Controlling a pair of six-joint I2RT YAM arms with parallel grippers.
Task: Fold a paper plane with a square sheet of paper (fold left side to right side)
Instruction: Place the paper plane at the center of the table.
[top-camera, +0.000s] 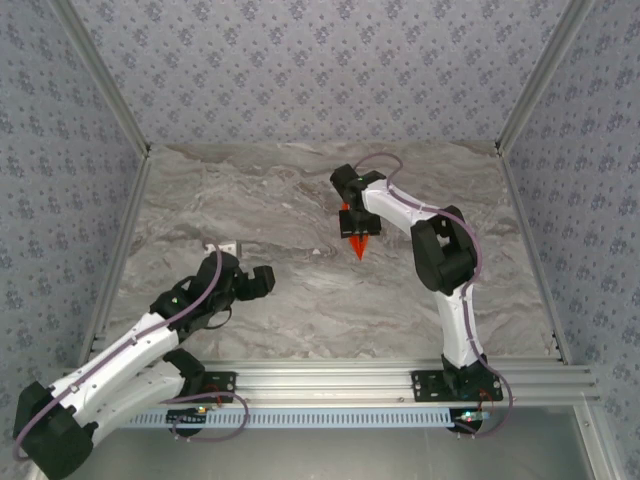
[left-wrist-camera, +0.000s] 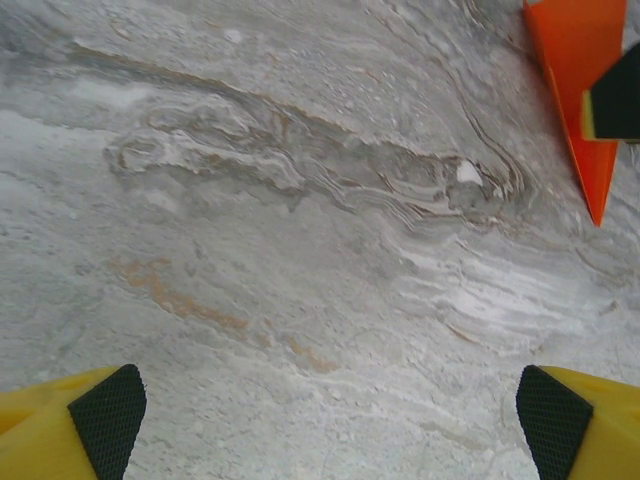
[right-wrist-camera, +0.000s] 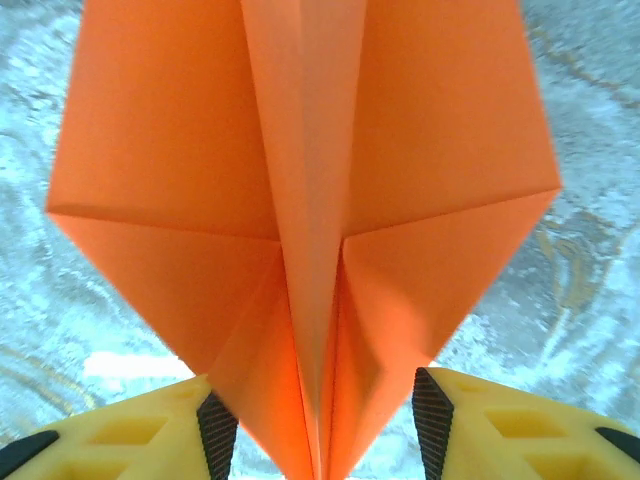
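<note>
Item: paper plane (top-camera: 360, 243), orange-red, folded to a narrow kite-shaped dart with a raised centre crease. It is laid on the grey marbled table (top-camera: 300, 180) near the table's middle, a little toward the right edge, and its long sharp tip is turned to the near edge. In the right wrist view, two flat flaps are seen spread either side of the crease, and the layers are drawn in to a short taper at the plane's far end. Right end effector (right-wrist-camera: 323, 428): positioned at that far end and reached out from the near right corner of the table. Its yellow fingers (right-wrist-camera: 215, 432) with dark pads are held apart, one at each side of the short taper. The crease is not pinched, and a strip of table is seen between one pad and the paper's edge. Left end effector (left-wrist-camera: 325, 420): kept over bare table toward the near left corner, well apart from the plane. Its fingers are spread as wide as the view allows, and nothing is held between them. In the left wrist view the plane is noted at the upper right, with one dark pad of the right end effector lying across its edge.
</note>
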